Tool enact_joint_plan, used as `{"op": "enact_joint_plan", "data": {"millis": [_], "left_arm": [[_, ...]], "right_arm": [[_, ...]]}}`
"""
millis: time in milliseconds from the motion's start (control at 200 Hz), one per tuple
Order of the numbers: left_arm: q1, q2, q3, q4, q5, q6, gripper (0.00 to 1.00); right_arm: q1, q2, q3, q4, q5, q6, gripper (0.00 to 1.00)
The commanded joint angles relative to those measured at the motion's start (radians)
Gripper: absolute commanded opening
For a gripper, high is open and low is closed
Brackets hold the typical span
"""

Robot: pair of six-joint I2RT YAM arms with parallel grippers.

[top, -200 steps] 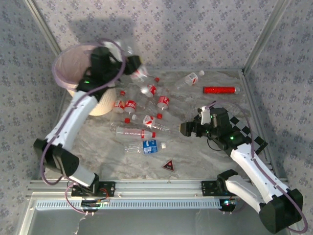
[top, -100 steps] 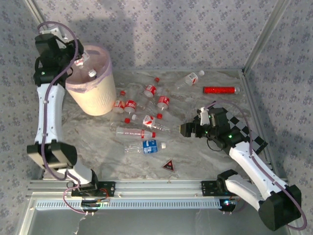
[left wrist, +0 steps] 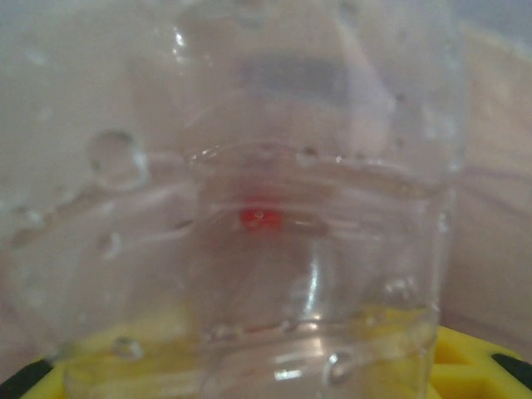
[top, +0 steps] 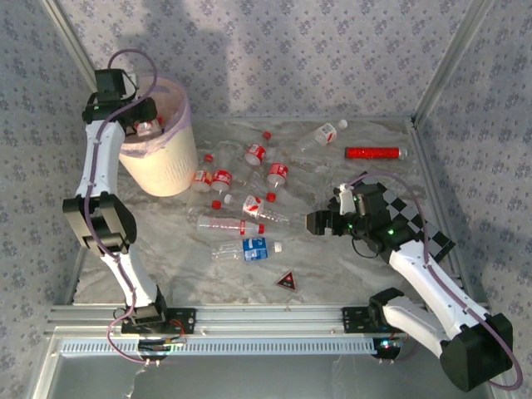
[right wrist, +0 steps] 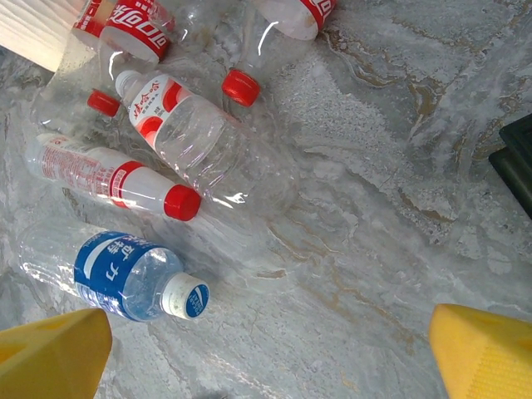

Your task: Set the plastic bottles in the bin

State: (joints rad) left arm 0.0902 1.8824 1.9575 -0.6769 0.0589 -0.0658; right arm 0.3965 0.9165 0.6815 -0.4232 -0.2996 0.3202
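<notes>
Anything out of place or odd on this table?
Two non-bottles lie among the plastic bottles: a slim red tube toward the far right corner and a small dark triangle near the front edge. No bottles look crushed. No spill is visible.

White Chinese characters are printed on the label of the blue-labelled bottle [right wrist: 116, 270] lying on the counter [right wrist: 399, 166]. One resembles 力; the rest cannot be read with certainty. A blue-and-white round logo is carried on its white cap [right wrist: 184, 297], but it is illegible. Red characters on a white patch are shown on the red-and-white-labelled bottle [right wrist: 158, 104], and large white characters on the red-labelled bottle [right wrist: 133, 18] at the top edge. Neither can be deciphered. Fine print on the long red-capped bottle [right wrist: 108, 176] is too small to read. No lettering is made out on the clear bottle [left wrist: 316, 249] in the left wrist view. The red mark on the dark triangle [top: 287, 280] is unreadable.
</notes>
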Motion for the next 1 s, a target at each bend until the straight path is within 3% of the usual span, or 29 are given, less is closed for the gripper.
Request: {"op": "enact_joint_plan", "data": {"millis": [0, 160, 225, 320, 425, 625, 725, 840, 995], "left_arm": [[-0.023, 0.026, -0.064, -0.008, 0.013, 0.048, 0.00], [-0.030, 0.054, -0.161, 0.082, 0.002, 0.029, 0.00], [-0.030, 0.060, -0.189, 0.112, 0.020, 0.022, 0.18], [-0.031, 0.067, -0.206, 0.138, 0.050, 0.020, 0.60], [-0.033, 0.067, -0.192, 0.126, 0.055, 0.019, 0.78], [-0.034, 0.030, -0.129, 0.069, 0.043, 0.034, 0.89], [-0.036, -0.002, -0.073, 0.018, 0.022, 0.060, 0.93], [-0.036, -0.063, -0.013, -0.046, -0.030, 0.088, 0.99], [-0.036, -0.198, 0.002, -0.094, -0.093, 0.096, 1.00]], "right_arm": [[0.007, 0.000, 0.025, -0.012, 0.020, -0.020, 1.00], [0.011, -0.007, 0.020, -0.014, 0.025, -0.019, 1.00], [0.013, -0.017, 0.009, -0.009, 0.024, -0.025, 1.00], [0.013, -0.022, -0.012, 0.039, 0.010, -0.059, 1.00], [0.014, 0.011, 0.004, 0.057, -0.005, -0.097, 1.00], [0.062, 0.076, 0.040, 0.055, 0.012, -0.156, 1.00], [0.078, 0.107, 0.082, 0.019, 0.151, -0.135, 1.00], [0.017, 0.177, 0.162, -0.049, 0.277, -0.024, 1.00], [-0.109, 0.303, 0.240, -0.032, 0.278, 0.204, 1.00]]}}
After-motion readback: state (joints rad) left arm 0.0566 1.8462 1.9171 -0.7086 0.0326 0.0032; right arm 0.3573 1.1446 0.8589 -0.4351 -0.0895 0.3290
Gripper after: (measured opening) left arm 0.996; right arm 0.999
